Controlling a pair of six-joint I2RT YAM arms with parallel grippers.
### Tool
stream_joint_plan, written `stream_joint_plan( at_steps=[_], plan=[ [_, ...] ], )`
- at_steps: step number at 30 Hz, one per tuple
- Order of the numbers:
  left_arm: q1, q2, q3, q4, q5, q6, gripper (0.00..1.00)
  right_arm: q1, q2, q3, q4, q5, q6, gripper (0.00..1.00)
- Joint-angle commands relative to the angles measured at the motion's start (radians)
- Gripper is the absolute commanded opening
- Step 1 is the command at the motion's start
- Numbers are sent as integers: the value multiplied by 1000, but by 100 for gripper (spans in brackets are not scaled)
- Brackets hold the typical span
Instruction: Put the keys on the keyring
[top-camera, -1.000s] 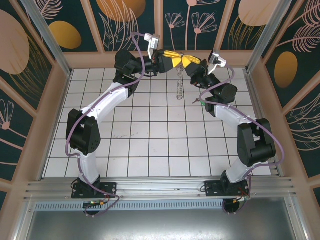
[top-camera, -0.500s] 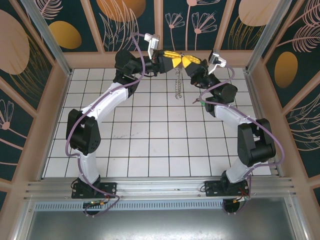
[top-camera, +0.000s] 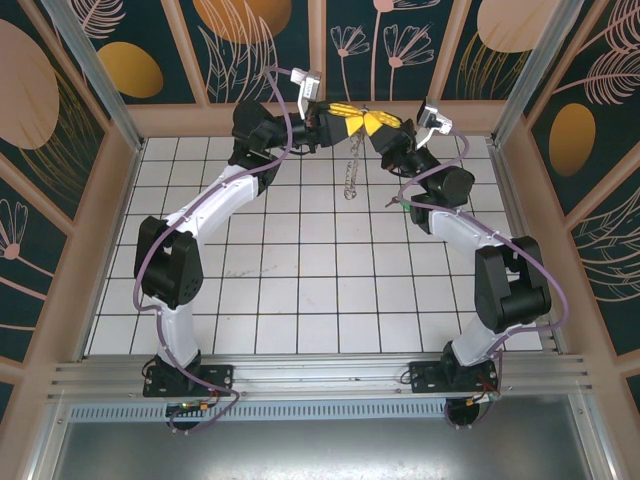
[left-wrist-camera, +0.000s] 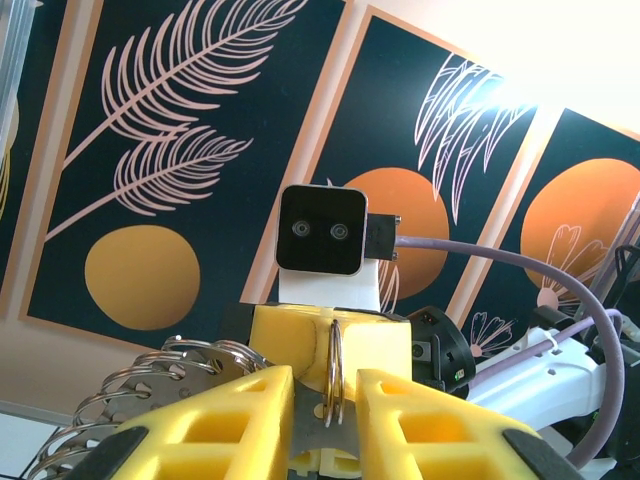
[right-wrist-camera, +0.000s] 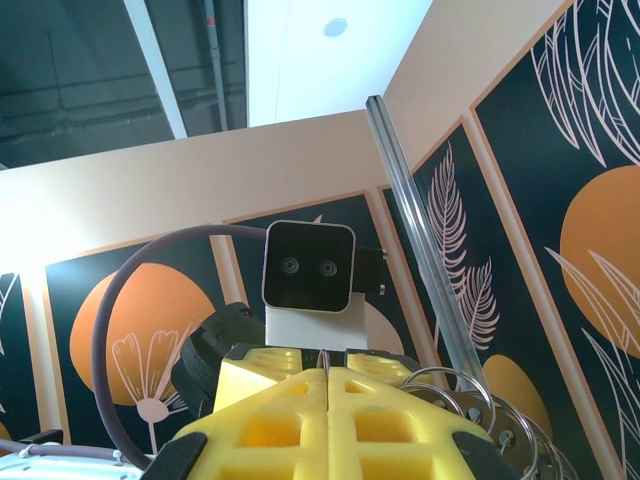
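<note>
My two grippers meet tip to tip high above the far middle of the tiled floor. My right gripper (top-camera: 369, 122) (right-wrist-camera: 328, 385) is shut, and a thin ring of the keyring (right-wrist-camera: 327, 358) stands edge-on in its closed seam. My left gripper (top-camera: 351, 118) (left-wrist-camera: 325, 405) is closed on a flat grey metal tag of the keyring (left-wrist-camera: 312, 415), with the same thin ring upright in the gap between its fingers. The rest of the keyring (top-camera: 351, 172) hangs below as a bumpy chain of rings. A small green-headed key (top-camera: 398, 204) lies on the tiles beside the right arm.
A wooden wall (top-camera: 330, 118) with dark leaf-pattern panels runs close behind both grippers. Metal corner posts (top-camera: 520, 95) stand at the back corners. White tiles (top-camera: 300, 260) spread open toward the arm bases.
The hanging part of the keyring has swung slightly to the left. Both grippers stay together at the same place with their grips unchanged.
</note>
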Motion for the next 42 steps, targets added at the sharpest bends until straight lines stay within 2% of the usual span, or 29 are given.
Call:
stream_joint_plan(
  at_steps=[1, 7, 13, 16, 18, 21, 25, 28, 31, 34, 40, 42],
  plan=[
    [-7, 14, 30, 37, 6, -7, 26, 5, -1, 35, 143, -18, 14, 0],
    [-6, 11, 29, 48, 0, -10, 25, 5, -2, 34, 143, -20, 14, 0],
    [-7, 10, 22, 67, -8, -17, 19, 5, -6, 30, 143, -21, 15, 0],
    [-7, 13, 20, 82, -13, -24, 11, 5, -9, 26, 142, -23, 17, 0],
    [-7, 14, 19, 86, -15, -24, 0, 6, -10, 24, 142, -24, 18, 0],
    [-7, 12, 13, 96, -16, -23, 0, 4, -18, 25, 124, -23, 17, 0],
    [-7, -1, -8, 103, -16, -13, 0, -23, -50, 4, 87, 6, 22, 32],
    [-7, -18, -34, 93, -18, 12, 0, -67, -91, -22, 43, 29, 44, 43],
    [-7, -41, -58, 48, -21, 62, 0, -121, -147, -60, -47, 60, 59, 49],
    [-7, -67, -84, -10, -28, 124, 0, -170, -201, -73, -228, 71, 48, 50],
    [-7, -141, -150, -160, -66, 281, 0, -218, -263, -22, -825, 146, -124, 55],
    [-7, -169, -178, -197, -88, 325, 0, -230, -256, -8, -960, 164, -161, 55]
  ],
)
